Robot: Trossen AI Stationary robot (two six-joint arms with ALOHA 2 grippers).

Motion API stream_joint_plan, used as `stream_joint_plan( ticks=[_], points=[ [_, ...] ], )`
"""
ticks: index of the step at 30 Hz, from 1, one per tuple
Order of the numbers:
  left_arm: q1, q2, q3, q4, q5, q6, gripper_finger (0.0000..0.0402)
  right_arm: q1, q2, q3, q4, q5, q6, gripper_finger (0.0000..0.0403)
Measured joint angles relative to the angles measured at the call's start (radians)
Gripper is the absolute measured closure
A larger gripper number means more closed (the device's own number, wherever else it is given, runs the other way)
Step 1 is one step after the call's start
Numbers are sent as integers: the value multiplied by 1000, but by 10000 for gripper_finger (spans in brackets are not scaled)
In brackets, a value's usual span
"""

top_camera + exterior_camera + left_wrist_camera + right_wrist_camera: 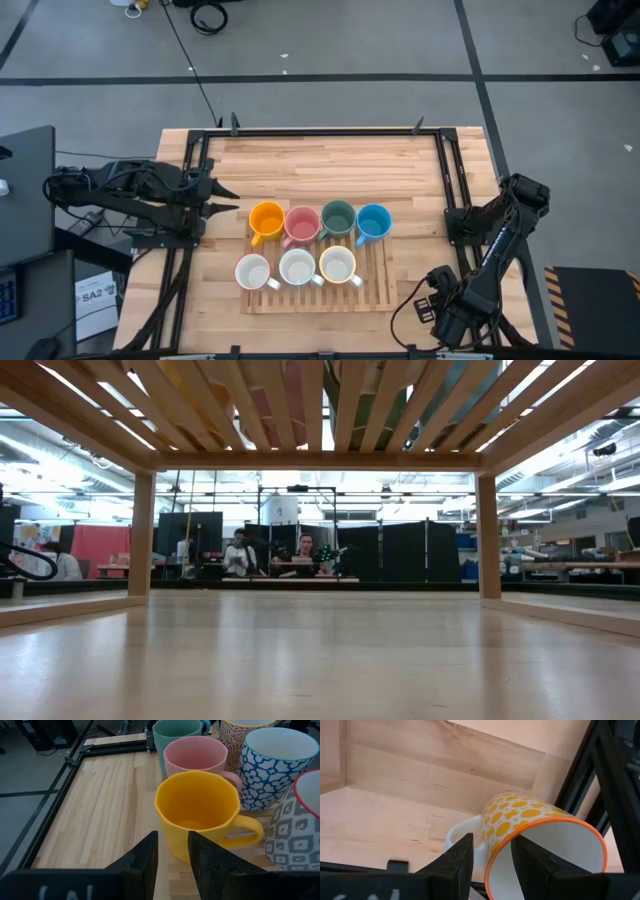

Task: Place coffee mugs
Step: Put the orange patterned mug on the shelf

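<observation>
Seven mugs stand on a slatted wooden rack [385, 290]. The far row is orange [265, 220], pink [301, 225], dark green [338, 218] and blue [373, 222]. Three patterned white ones [297, 267] make up the near row. My left gripper [232, 200] [172, 840] is narrowly open at the table's left, its fingers pointing at the orange mug [197, 815] and not touching it. My right gripper [492, 845] is low at the table's near right corner, part open at a white mug with yellow dots and an orange rim [530, 820]. In the high view my right arm [490, 250] hides that mug. My right gripper is at the yellow-dotted mug's rim [495, 857], not yet holding it, close to the white handle [462, 832]. One finger [540, 865] is inside the mouth and the other [455, 862] is outside the wall. The mug is upright; whether it rests on anything, I cannot tell.
The low view looks under the rack between its two legs [143, 530] [487, 530] across bare tabletop, with people at desks in the room far behind. Black frame rails [450, 170] run along the table's edges. Bare wood lies left and far of the rack.
</observation>
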Motion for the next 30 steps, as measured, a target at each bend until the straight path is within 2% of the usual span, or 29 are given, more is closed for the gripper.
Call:
stream_joint_plan(
  ticks=[18, 23, 30],
  points=[
    [0, 0, 0, 0, 0, 0, 288, 0, 0, -2, 4, 0, -61, 275],
    [0, 0, 0, 0, 0, 0, 288, 0, 0, -2, 4, 0, -108, 301],
    [0, 0, 0, 0, 0, 0, 288, 0, 0, -2, 5, 0, -115, 365]
  ],
)
